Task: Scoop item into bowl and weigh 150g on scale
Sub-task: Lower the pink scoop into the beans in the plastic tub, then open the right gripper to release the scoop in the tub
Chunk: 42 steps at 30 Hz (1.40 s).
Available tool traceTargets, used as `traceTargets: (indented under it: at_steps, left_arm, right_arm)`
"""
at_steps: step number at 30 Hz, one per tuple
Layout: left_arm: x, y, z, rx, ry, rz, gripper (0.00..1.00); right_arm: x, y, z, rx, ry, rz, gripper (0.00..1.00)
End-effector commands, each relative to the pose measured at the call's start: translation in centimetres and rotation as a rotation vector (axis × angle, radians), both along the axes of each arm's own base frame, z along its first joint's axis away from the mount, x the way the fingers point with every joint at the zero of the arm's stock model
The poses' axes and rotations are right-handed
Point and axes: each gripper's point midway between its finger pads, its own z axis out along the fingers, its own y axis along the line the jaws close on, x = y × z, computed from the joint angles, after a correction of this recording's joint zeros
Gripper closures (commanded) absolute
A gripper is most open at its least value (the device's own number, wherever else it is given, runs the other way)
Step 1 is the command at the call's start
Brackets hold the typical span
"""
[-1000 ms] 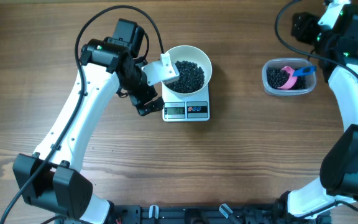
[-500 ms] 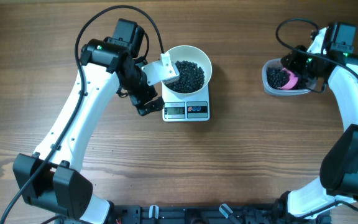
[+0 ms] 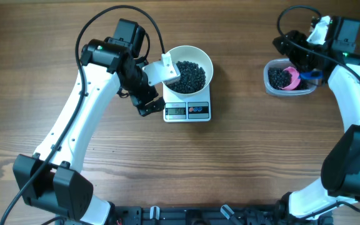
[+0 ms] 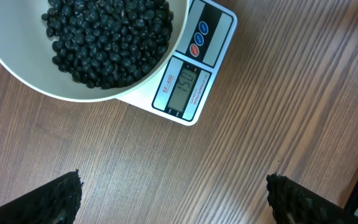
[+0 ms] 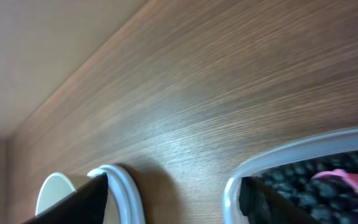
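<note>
Beans [image 3: 191, 76] lie heaped in the bowl [image 3: 211, 74] on the scale [image 3: 187, 111], whose display seems to read the target. The left hand [image 4: 176, 202], spread and empty, hangs beside the scale. The right hand [image 5: 173, 199], also spread, hovers by the far-right tub [image 3: 269, 84], so best keep both off the scale while it settles.

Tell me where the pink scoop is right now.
Overhead view: the pink scoop lies inside the clear tub on the table's right side, on the black beans, well right of the bowl and scale.
</note>
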Motion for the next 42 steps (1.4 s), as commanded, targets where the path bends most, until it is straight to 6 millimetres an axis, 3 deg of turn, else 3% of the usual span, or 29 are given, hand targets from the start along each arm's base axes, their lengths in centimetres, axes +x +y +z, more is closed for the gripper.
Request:
traceTargets:
  at_steps: [1,4,5,8,13,15,18,21,26,28,31,32,34,36,37,42]
  left_arm:
    - [0.0,0.0,-0.6,0.005,0.014,-0.011,0.00]
    - [0.0,0.0,-0.6,0.005,0.014,-0.011,0.00]
    - [0.0,0.0,-0.6,0.005,0.014,-0.011,0.00]
    - [0.0,0.0,-0.6,0.005,0.014,-0.011,0.00]
    - [0.0,0.0,-0.6,0.005,0.014,-0.011,0.00]
    - [0.0,0.0,-0.6,0.005,0.014,-0.011,0.00]
    - [0.0,0.0,-0.6,0.005,0.014,-0.011,0.00]
    - [0.0,0.0,-0.6,0.005,0.014,-0.011,0.00]
    - [0.0,0.0,-0.6,0.005,0.014,-0.011,0.00]
    - [0.0,0.0,-0.6,0.005,0.014,-0.011,0.00]
    - [0.0,0.0,-0.6,0.005,0.014,-0.011,0.00]
    - [0.0,0.0,-0.6,0.005,0.014,-0.011,0.00]
    - [0.0,0.0,-0.6,0.005,0.014,-0.011,0.00]
    - [0.0,0.0,-0.6,0.005,0.014,-0.011,0.00]
    - [0.0,0.0,-0.6,0.005,0.014,-0.011,0.00]
    - [0.0,0.0,-0.6,0.005,0.014,-0.011,0.00]
  right_arm:
    - [-0.8,1.3,-0.1,0.058,0.033,0.038,0.48]
    - [-2.6,0.2,-1.3,0.082,0.131,0.004,0.62]
    - [-3.4,-0.6,-1.8,0.090,0.172,-0.021,0.62]
    - [-5.1,-4.4,-2.5,0.127,0.237,-0.122,0.58]
    - [-5.9,-8.6,-2.0,0.182,0.216,-0.214,0.54]
    - [-6.0,-9.4,-2.0,0.183,0.212,-0.231,0.53]
    - [-5.8,-9.4,-1.9,0.179,0.199,-0.229,0.55]
    - [-5.2,-8.4,-1.2,0.210,0.165,-0.188,0.69]
    - [-2.6,-3.3,2.3,0.275,-0.033,0.055,0.78]
    - [-2.1,-1.1,2.8,0.219,-0.100,0.169,0.73]
    - [-1.9,1.8,1.7,0.056,-0.138,0.307,0.61]
    - [-1.8,2.2,1.1,0.010,-0.120,0.307,0.49]
    - [-1.4,2.3,-0.2,-0.101,-0.075,0.277,0.38]
    - [-1.2,2.2,-0.8,-0.163,-0.055,0.259,0.20]
    - [-1.2,2.2,-0.9,-0.179,-0.049,0.253,0.00]
    - [-1.1,1.9,-1.1,-0.197,-0.043,0.242,0.00]
